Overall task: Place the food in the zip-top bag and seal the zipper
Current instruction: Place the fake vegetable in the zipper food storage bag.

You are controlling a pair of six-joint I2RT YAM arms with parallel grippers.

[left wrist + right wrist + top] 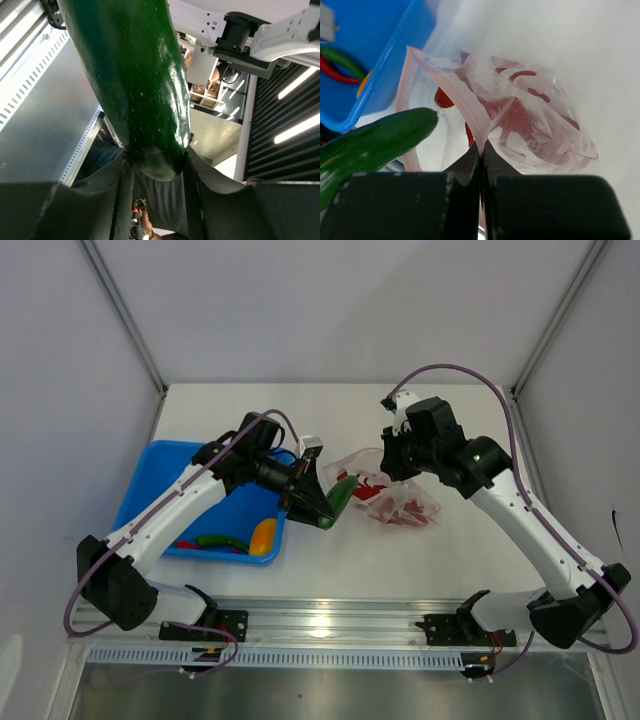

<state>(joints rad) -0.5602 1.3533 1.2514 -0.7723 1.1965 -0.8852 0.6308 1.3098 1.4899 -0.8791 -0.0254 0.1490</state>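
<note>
Partway done. The left gripper (320,506) was clamped on a dark green pepper (375,142), whose tip was at the mouth of the zip-top bag (540,135) but not yet inside. The right gripper (481,150) pinched the bag's rim by the pink zipper (447,82), holding the mouth open. Red print showed on the bag. Left to do: another green pepper (222,540) and the yellow-orange fruit (263,537) in the blue tray (160,475), then sealing.

On the white tabletop (330,580), the left gripper (324,512) holds a green pepper (341,497) tilted toward the clear bag (410,508), whose raised edge meets the right gripper (393,462), while the blue tray (160,465) contains a red pepper (190,544), another green one (222,540) and an orange fruit (263,536).
</note>
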